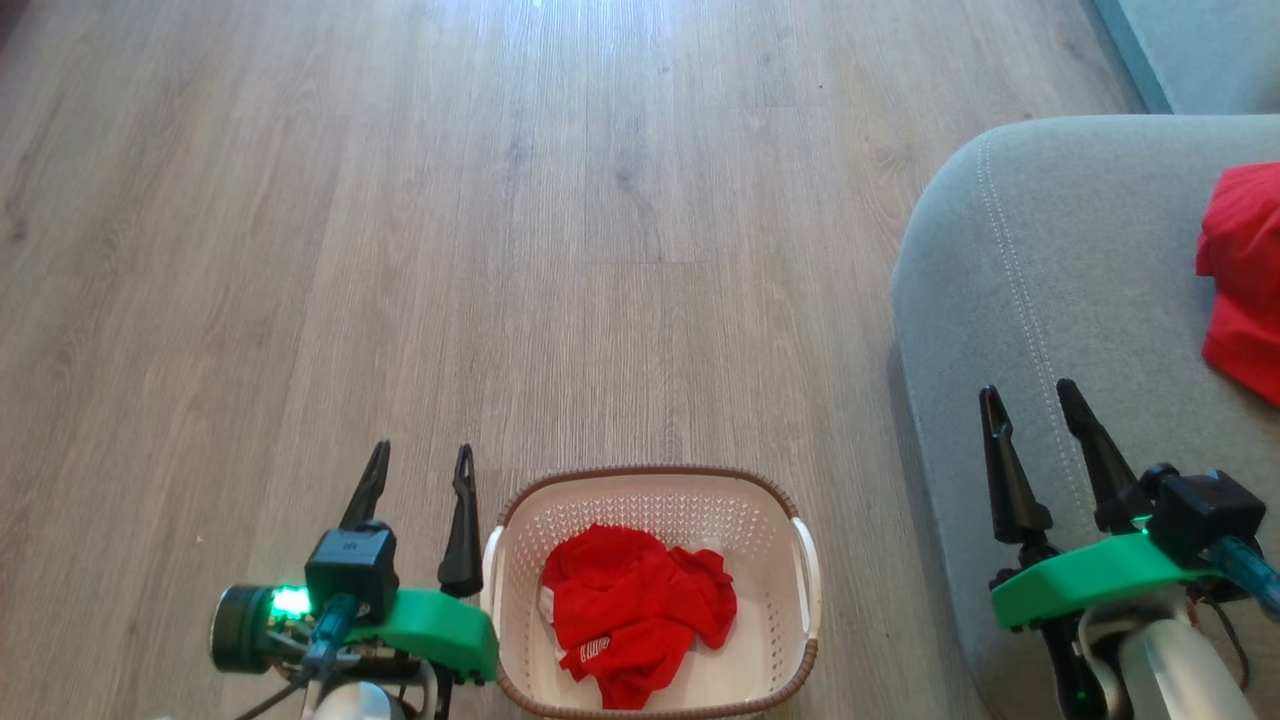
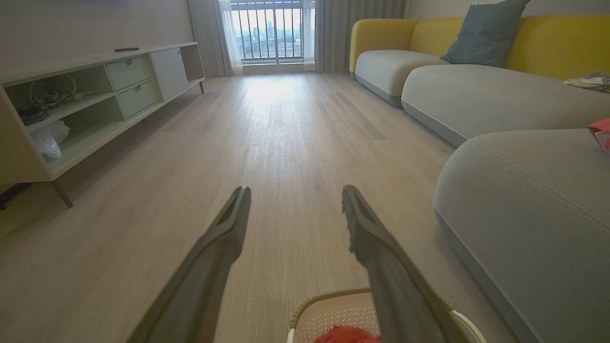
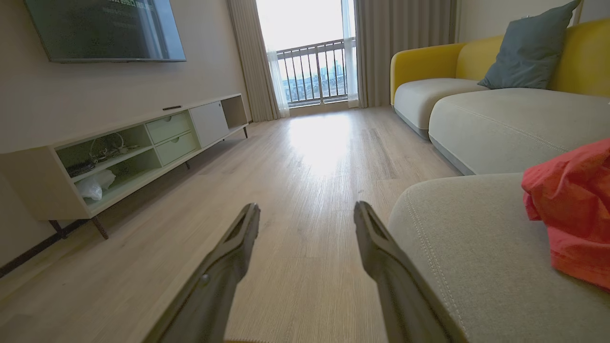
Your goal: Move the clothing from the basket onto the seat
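One red garment (image 1: 635, 610) in the basket (image 1: 655, 500), another garment (image 1: 1245, 280) on the seat (image 1: 1050, 300).
Left jaws and right jaws both spread apart, gripping nothing: the left just beside the basket over the wood floor (image 1: 500, 250), the right at the seat's near edge.

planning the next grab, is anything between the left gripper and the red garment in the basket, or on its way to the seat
Nothing visible. The left gripper, jaws open, sits beside the basket; the red garment lies uncovered inside. Only bare floor separates basket and seat.
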